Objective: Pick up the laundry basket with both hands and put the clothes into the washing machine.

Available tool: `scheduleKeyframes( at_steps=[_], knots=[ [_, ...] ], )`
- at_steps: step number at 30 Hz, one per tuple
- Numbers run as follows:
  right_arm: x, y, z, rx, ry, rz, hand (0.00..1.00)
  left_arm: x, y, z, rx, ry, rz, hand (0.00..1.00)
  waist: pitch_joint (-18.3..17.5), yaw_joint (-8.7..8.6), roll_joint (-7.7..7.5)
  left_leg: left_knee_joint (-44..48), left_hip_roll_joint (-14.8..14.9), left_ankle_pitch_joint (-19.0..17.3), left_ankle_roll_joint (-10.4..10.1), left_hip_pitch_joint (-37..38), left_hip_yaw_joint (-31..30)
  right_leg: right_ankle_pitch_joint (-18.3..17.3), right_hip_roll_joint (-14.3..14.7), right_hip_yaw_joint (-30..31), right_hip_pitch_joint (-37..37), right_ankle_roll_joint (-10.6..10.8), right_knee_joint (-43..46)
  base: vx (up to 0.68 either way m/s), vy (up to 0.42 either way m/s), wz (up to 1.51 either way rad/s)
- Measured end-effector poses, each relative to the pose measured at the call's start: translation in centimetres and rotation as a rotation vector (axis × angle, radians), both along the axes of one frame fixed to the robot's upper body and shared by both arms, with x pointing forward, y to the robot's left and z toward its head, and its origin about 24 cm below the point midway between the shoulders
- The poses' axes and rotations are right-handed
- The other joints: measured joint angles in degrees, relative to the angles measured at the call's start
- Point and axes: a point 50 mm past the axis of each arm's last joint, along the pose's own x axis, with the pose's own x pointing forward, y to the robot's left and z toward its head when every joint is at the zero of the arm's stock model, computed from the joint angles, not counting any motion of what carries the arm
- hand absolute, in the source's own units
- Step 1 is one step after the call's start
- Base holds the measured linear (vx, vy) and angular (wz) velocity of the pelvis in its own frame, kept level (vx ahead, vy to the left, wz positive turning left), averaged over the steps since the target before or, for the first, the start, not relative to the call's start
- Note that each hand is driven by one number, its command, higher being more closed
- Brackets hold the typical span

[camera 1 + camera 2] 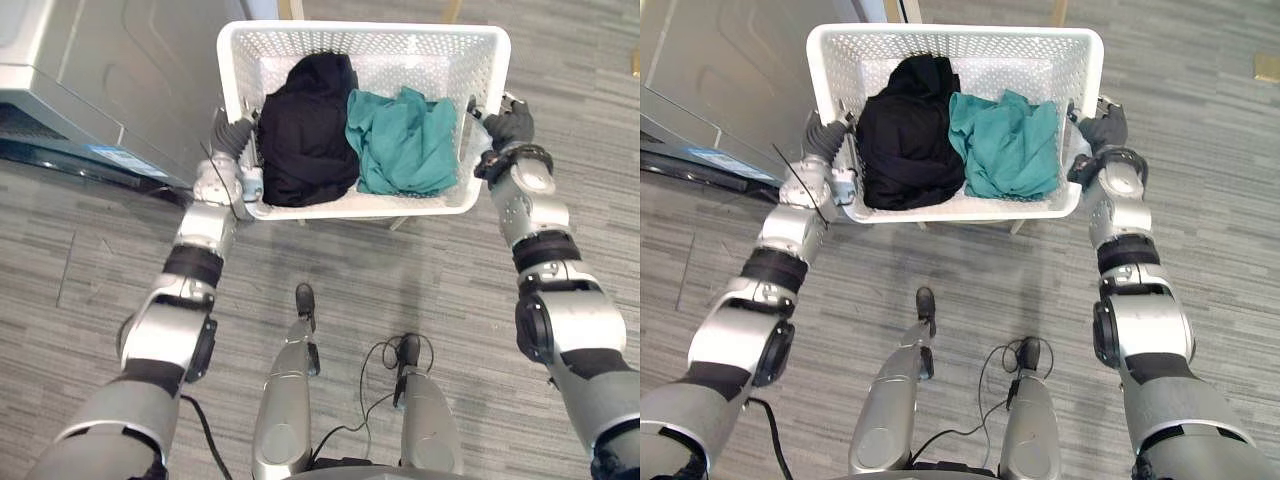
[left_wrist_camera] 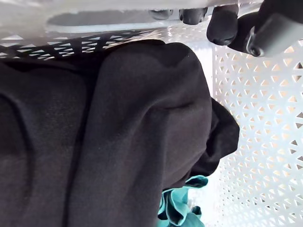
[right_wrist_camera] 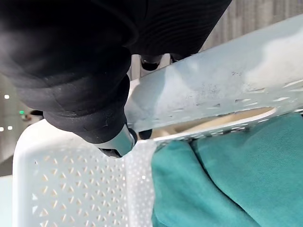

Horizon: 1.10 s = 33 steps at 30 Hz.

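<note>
A humanoid robot is gripping a white laundry basket (image 1: 400, 58) by its two short ends, the left hand (image 1: 232, 135) at one end rim and the right hand (image 1: 510, 125) at the other. In the left wrist view the dark-tipped fingers (image 2: 222, 24) are curling over the rim, and in the right wrist view the thumb (image 3: 116, 142) is pressing against the basket's wall while the fingers are hooking under the rim beside it. A black garment (image 1: 305, 130) is lying bunched at the basket's left end, touching a teal garment (image 1: 405, 140) at its right end. A pale wooden leg (image 1: 1018, 226) is showing just under the basket's near edge, and whether the basket is resting on anything cannot be told. The basket's long axis is running from hand to hand, straight across the robot's front. The grey washing machine (image 1: 110, 70) is standing on the floor (image 1: 420, 290) off the basket's left end, so the left hand is the nearer one, and the load will probably have to swing leftward before the clothes can go in.
</note>
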Motion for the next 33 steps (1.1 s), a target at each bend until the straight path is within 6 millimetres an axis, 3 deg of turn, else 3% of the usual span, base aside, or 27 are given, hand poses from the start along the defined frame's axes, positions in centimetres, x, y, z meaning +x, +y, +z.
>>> scheduleKeyframes(
  at_steps=[5,7,9,15,22,23,33],
  knots=[
    [0.2,0.8,1.4,0.031,-0.031,-0.001,1.0,0.6,0.4,3.0,-0.005,-0.024,0.007,1.0,1.44,0.15,-0.15,-1.69,0.86,1.57,-1.21,-3.77,1.58,0.01,-0.45,-2.42,-6.6,0.02,4.95,0.03,-0.045,-0.01],
    [0.2,0.9,2.5,0.049,-0.069,0.002,1.0,0.6,0.6,4.4,0.003,-0.045,0.008,1.0,2.04,-0.08,-0.34,-0.35,1.29,1.57,-1.2,-5.59,1.98,0.04,-0.43,-3.54,-7.77,0.06,5.55,0.04,-0.048,0.0],
    [0.2,1.2,3.5,0.062,-0.093,0.009,1.0,0.7,0.6,5.7,0.003,-0.052,0.001,1.0,2.07,-0.17,-0.34,1.81,2.46,1.56,-1.18,-7.94,3.33,0.84,-0.04,-4.9,-8.62,1.44,5.54,0.04,-0.039,0.04],
    [-0.1,1.6,7.0,0.074,-0.189,0.022,1.0,0.4,0.5,9.0,0.004,-0.129,0.002,1.0,2.25,-0.15,-0.67,4.09,4.83,1.54,-1.16,-11.95,6.54,1.84,1.26,-5.44,-11.73,1.5,5.04,0.04,-0.039,-0.13],
    [-0.6,1.0,8.8,0.074,-0.25,-0.006,1.0,0.2,0.0,11.0,0.005,-0.174,0.0,1.0,2.65,-0.61,-1.48,7.2,7.23,1.31,-0.84,-14.96,9.12,3.16,2.44,-5.31,-13.9,1.5,4.24,0.04,-0.046,-0.17],
    [-0.6,0.8,9.1,0.072,-0.26,-0.009,0.0,0.1,-0.1,11.5,0.006,-0.186,-0.001,0.0,2.66,-0.74,-1.48,7.56,7.51,1.31,-0.83,-15.56,9.12,3.16,2.67,-5.3,-14.34,1.49,4.24,0.04,-0.071,-0.14],
    [0.0,1.7,7.8,-0.034,-0.164,0.0,0.0,-0.9,0.4,14.9,-0.126,-0.293,0.034,0.0,2.68,-2.04,-1.53,7.79,8.77,1.31,-0.83,-15.99,9.35,3.16,3.75,-5.41,-14.66,1.48,4.27,0.04,-0.051,-0.03]
  ],
)
